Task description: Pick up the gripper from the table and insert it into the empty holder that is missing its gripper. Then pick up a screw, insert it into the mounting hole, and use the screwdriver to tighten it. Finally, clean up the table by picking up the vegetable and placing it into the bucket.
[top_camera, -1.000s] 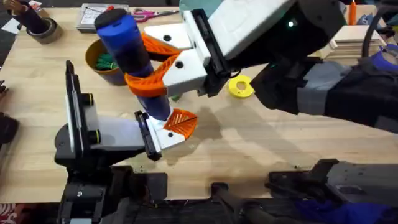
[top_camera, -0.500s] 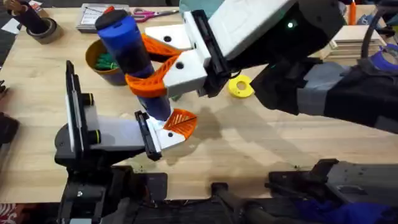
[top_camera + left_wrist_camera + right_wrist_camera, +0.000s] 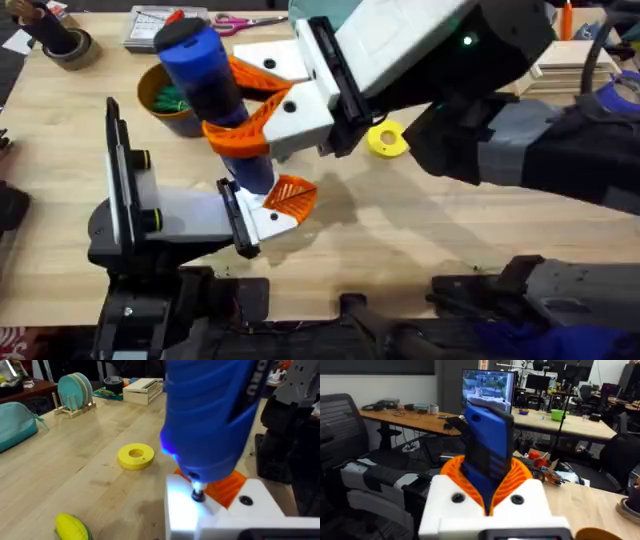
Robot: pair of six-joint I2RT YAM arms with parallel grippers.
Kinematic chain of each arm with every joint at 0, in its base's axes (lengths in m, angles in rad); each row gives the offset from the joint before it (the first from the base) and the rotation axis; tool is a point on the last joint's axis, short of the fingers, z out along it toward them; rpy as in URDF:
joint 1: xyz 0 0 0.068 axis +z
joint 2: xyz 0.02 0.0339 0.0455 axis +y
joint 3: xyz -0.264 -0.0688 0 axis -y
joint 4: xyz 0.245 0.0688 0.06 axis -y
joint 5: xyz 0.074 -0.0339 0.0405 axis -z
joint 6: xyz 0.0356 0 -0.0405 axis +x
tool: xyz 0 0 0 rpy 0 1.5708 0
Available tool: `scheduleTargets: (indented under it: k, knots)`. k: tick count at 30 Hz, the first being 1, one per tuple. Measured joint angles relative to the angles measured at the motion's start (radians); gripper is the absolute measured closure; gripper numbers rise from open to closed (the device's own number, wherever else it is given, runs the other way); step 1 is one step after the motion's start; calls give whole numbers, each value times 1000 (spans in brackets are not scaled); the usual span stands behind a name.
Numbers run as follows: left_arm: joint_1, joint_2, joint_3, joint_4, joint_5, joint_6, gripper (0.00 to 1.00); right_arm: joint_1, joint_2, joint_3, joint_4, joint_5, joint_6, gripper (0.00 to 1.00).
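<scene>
The screwdriver point(image 3: 210, 95) stands nearly upright at about 10 o'clock from the middle of the overhead view, its thick blue handle clamped between the orange ribbed pads point(image 3: 238, 135) of the right tool point(image 3: 250, 105), which is closed on the handle. In the left wrist view its short dark tip point(image 3: 198, 494) points down onto the white holder point(image 3: 220, 515), with the orange gripper point(image 3: 227, 485) just behind the tip. Overhead, that orange gripper sits on the holder point(image 3: 262, 220) at the end of the left arm, at 8 o'clock from the centre. The left tool point(image 3: 275, 205) is closed.

The bucket point(image 3: 165, 100) lies at 10 o'clock, touching the screwdriver's outline in the overhead view, with something green inside. A yellow ring-shaped disc point(image 3: 387, 140) lies on the surface point(image 3: 400, 230) at 2 o'clock.

The left wrist view adds the corn cob point(image 3: 72, 527) lying near the disc. The right wrist view shows the blue handle point(image 3: 487, 447) rising between its orange pads.
</scene>
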Motion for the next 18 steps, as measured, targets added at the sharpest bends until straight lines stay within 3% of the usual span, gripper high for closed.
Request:
scheduleTargets:
  k: [18]
  knots:
    - [0, 0, 0, 0, 0, 0, 993, 0, 0, 0, 0, -11, -4, 975]
